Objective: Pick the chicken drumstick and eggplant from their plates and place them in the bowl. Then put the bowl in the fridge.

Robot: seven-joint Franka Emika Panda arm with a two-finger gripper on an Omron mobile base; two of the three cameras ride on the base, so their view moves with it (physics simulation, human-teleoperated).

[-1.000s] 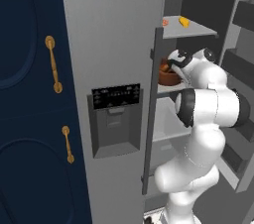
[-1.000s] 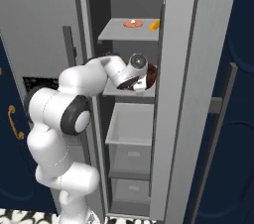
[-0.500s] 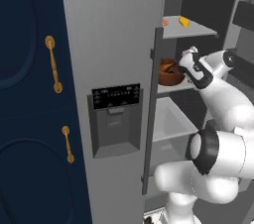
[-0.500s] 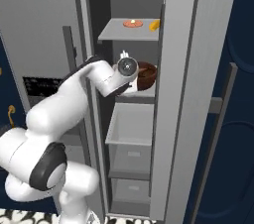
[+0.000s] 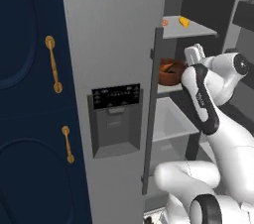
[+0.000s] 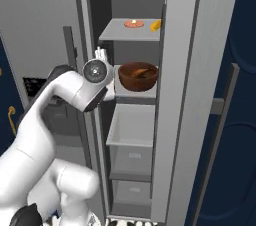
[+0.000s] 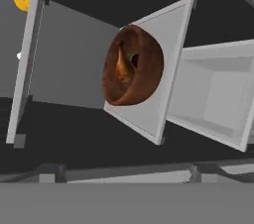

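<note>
We take the bowl (image 6: 138,76) as our landmark throughout. Nearest to us, the gripper (image 6: 101,54) stands just outside the fridge (image 5: 114,34) opening, to the left of the bowl in the right base view and apart from it. In the left base view we see the same gripper (image 5: 194,54) to the right of the bowl (image 5: 170,70), slightly above its rim level, overlapping the bowl's right edge. Its fingers are spread wide and nothing lies between them; we find nothing held.

The bowl rests upright on the middle fridge shelf (image 6: 145,93), toward the front edge of that shelf. In the hand view the bowl (image 7: 133,65) appears rolled on its side with the shelf, owing to the tilt of the camera. Inside the bowl we see the chicken drumstick (image 7: 122,64), golden-brown, leaning against the inner wall, and beside it a dark shape that we take for the eggplant (image 7: 134,60); it is too small to describe further.

Below the bowl sits a grey drawer (image 6: 131,133), and a second drawer (image 6: 132,192) lower still. Above the bowl, on the upper shelf (image 6: 131,33), lie a small round orange-red item (image 6: 134,23) and a yellow item (image 6: 156,25), both farther back than the bowl. Left of the bowl in the left base view, the fridge door carries a black dispenser panel (image 5: 116,119), and beyond it stand navy cabinets (image 5: 30,99) with gold handles (image 5: 52,63).
</note>
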